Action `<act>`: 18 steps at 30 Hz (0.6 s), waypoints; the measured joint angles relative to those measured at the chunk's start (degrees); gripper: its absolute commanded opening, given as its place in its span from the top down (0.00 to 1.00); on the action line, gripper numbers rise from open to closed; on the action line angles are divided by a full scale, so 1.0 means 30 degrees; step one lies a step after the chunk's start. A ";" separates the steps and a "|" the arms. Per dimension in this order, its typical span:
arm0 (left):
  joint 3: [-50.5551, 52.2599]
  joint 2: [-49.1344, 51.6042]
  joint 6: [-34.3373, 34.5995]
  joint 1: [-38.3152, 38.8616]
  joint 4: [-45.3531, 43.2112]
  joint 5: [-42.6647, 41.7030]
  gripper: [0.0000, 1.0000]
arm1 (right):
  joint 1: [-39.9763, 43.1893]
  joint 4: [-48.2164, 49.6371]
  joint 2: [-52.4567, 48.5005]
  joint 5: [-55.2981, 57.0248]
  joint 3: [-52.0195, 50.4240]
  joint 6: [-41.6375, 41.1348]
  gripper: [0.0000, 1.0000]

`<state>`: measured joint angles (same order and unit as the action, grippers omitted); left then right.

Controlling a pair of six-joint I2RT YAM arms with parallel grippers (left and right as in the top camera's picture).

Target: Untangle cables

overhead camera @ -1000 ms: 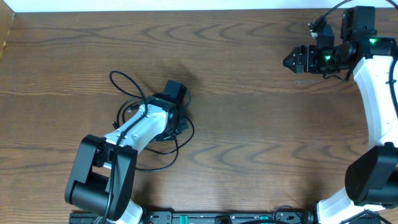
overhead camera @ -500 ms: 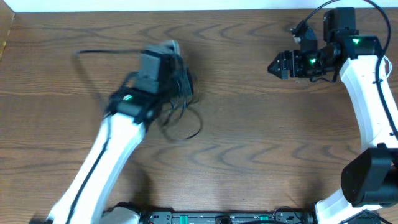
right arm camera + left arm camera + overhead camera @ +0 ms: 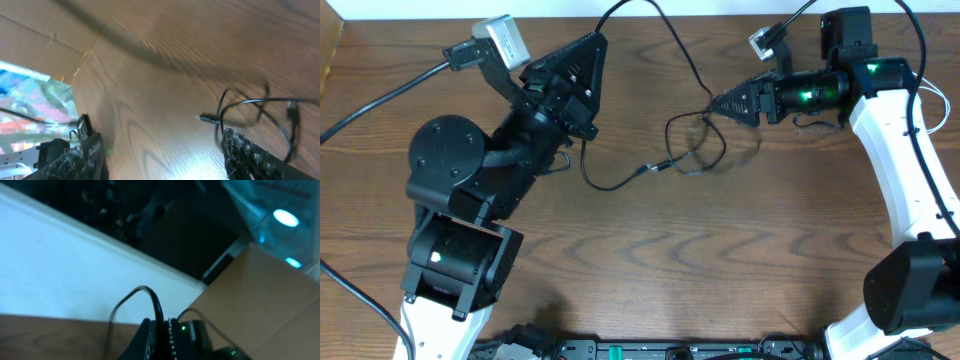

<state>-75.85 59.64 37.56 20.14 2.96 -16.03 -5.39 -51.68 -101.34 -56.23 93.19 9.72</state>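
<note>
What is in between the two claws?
A black cable swoops from the left claw toward the right claw, above the bare wooden table. The overhead view shows it.

The left end effector (image 3: pixel 596 42) has lifted the black cable (image 3: pixel 608 187); the right end effector (image 3: pixel 718 103) moved left.

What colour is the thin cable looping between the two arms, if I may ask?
The cable is black; the overhead view shows it best.

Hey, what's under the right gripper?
At the tip of the right gripper: loops of black cable with a plug end. Its body covers the spot straight beneath; a white cable shows beside the right arm.
</note>
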 measured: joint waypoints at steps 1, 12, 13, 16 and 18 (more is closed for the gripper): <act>0.0007 0.0044 0.0153 0.0000 -0.1056 0.0000 0.92 | 0.0000 0.0437 0.0066 0.0022 -0.0007 -0.0270 0.27; -0.1195 0.0022 0.0546 -0.0379 -0.2273 0.0393 0.92 | -0.1851 -0.0423 -0.0007 0.6084 -0.0007 -0.4357 0.29; -0.1195 0.0000 0.0546 -0.0488 -0.2273 0.0415 0.93 | -0.2025 -0.0474 -0.0182 0.6652 -0.0007 -0.4619 0.30; -0.1195 -0.0087 0.0546 -0.1326 -0.2047 0.0444 0.93 | -0.2674 -0.0328 -0.1384 0.8182 -0.0007 -0.5268 0.31; -0.1195 -0.0175 0.0546 -0.1690 -0.1916 0.0452 0.93 | -0.2994 -0.0095 -0.2047 0.8582 -0.0007 -0.5442 0.32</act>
<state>-79.44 59.11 39.20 15.07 -2.79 -14.68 -14.37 -51.96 -107.48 -30.48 93.17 -6.61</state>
